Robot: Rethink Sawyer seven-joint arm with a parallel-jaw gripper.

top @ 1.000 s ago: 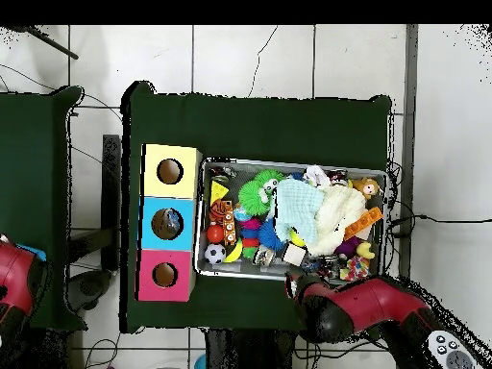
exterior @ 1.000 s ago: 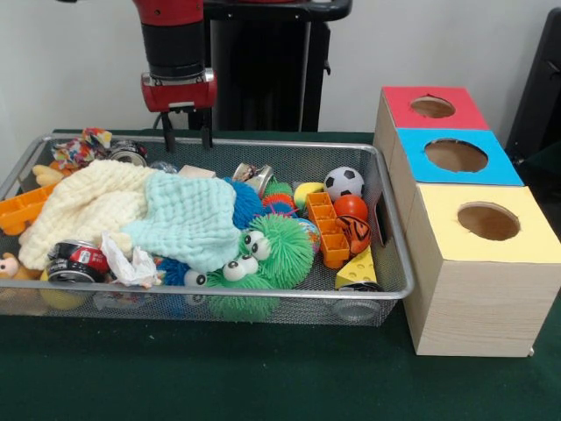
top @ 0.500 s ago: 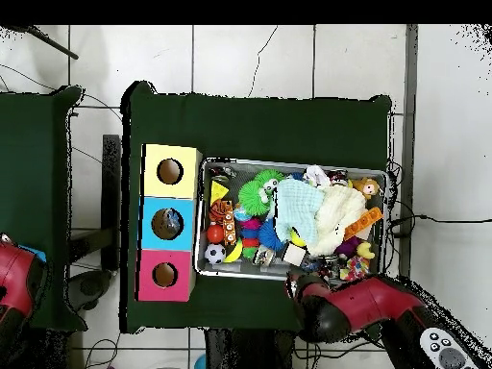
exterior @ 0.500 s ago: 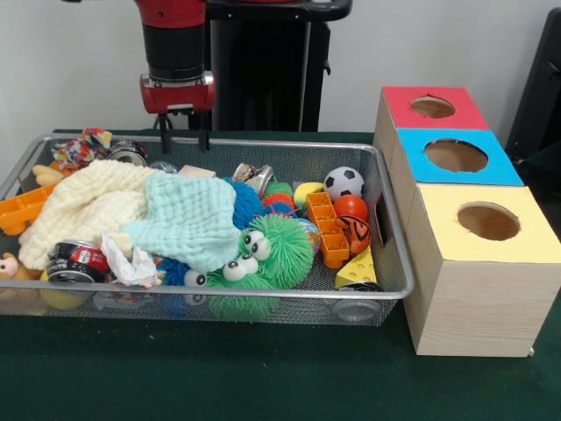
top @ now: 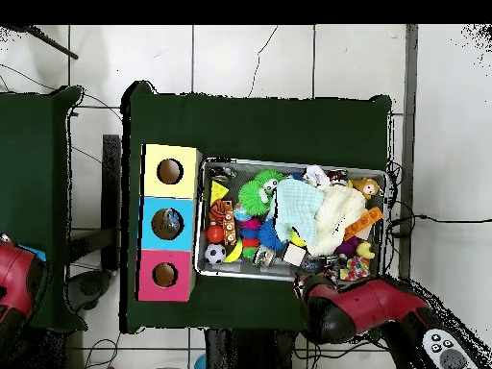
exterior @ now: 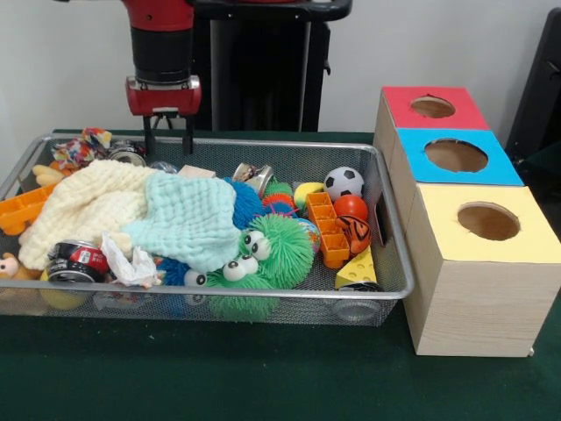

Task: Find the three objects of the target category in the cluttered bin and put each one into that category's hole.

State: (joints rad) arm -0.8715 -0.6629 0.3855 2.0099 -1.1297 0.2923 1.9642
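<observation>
Centrally, the green worktop (exterior: 263,377) carries a wire-mesh bin (exterior: 386,228) filled with mixed toys; at its 3 o'clock side, just beside it, stands a row of three wooden boxes, each with a round hole: yellow-topped box (exterior: 486,219) nearest, blue-topped box (exterior: 456,156) in the middle, red-topped box (exterior: 432,107) farthest. Which category is the target cannot be told. The red and black arm (exterior: 162,44) descends at 11 o'clock, its gripper (exterior: 166,136) hanging over the bin's far rim with the jaws parted wide and holding nothing. Within the bin, a cream cloth (exterior: 88,206) and a pale teal cloth (exterior: 193,219) cover the 9 o'clock half. A green fuzzy toy with googly eyes (exterior: 263,254) sits at centre front. At 2 o'clock lie an orange block piece (exterior: 326,230), a small football (exterior: 344,182), an orange ball (exterior: 351,207) and a yellow cheese wedge (exterior: 359,267). A red and black drink can rests at 8 o'clock.
</observation>
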